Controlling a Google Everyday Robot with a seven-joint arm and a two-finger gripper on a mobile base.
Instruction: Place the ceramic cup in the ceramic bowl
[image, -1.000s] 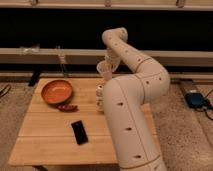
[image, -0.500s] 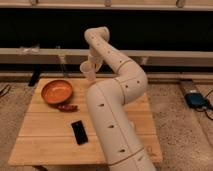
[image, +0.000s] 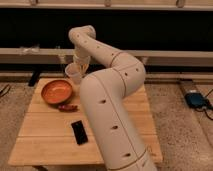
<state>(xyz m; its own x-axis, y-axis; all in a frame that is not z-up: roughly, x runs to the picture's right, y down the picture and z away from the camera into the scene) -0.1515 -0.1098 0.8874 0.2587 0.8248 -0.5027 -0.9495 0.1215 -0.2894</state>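
Nearest the front edge of the wooden bench (image: 45, 145) lies a flat black slab (image: 79, 132), then a small dark red thing (image: 67, 107). Toward the far left corner sits the ceramic bowl (image: 56, 91), wide, shallow, glossy orange. Just right of it, by the far edge, my gripper (image: 78, 66) is clamped on the ceramic cup (image: 73, 74), plain white, tapered, tilted in midair. Carry step, I reckon; next I shift left over the bowl and lower gently, since ceramic chips.
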